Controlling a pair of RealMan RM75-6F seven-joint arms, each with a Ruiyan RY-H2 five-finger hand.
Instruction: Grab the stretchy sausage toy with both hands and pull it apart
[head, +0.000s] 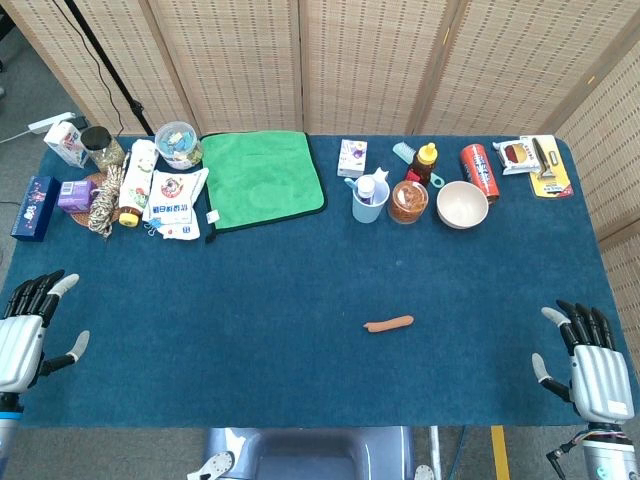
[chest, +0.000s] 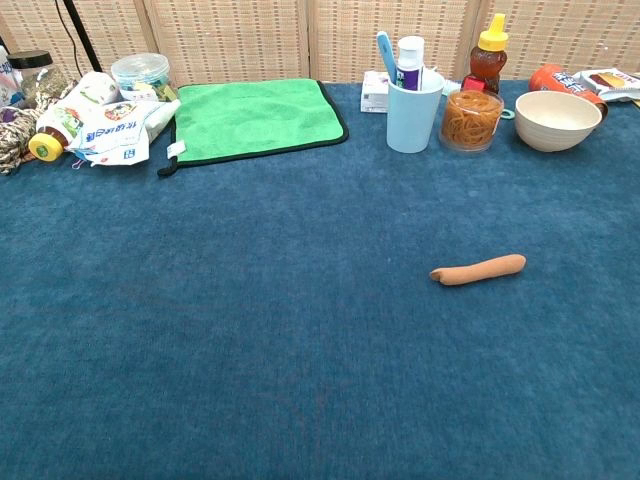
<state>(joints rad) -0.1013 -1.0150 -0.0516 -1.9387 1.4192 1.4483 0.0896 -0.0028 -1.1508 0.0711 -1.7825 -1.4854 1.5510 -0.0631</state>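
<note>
Currently both of my hands hover over the near corners of the blue table cloth (head: 300, 280), visible only in the head view. Left hand (head: 25, 335) sits at roughly 8 o'clock from the table's centre, fingers spread apart and pointing away from me, thumb out to the side, holding nothing. Right hand (head: 592, 365) sits at roughly 4 o'clock, fingers likewise apart and extended, thumb out, holding nothing. Sausage toy (head: 389, 324) lies flat on the cloth, just toward 4 o'clock of centre, long axis running about 3-to-9 with the 3 o'clock end tilted slightly away from me; it is well apart from both hands and nearer the right one. Chest view shows the same toy (chest: 478, 269) alone on bare cloth, one end pinched to a small tip. Along the far edge, 12 o'clock side: green towel (head: 262, 178) laid flat, a light blue cup (head: 369, 200) with items standing in it, a clear tub of rubber bands (head: 408, 202) just beside the cup, and a cream bowl (head: 462, 204) next along toward 1 o'clock. At 10 o'clock a cluster of packets, jars and a ball of twine (head: 103, 200).
</note>
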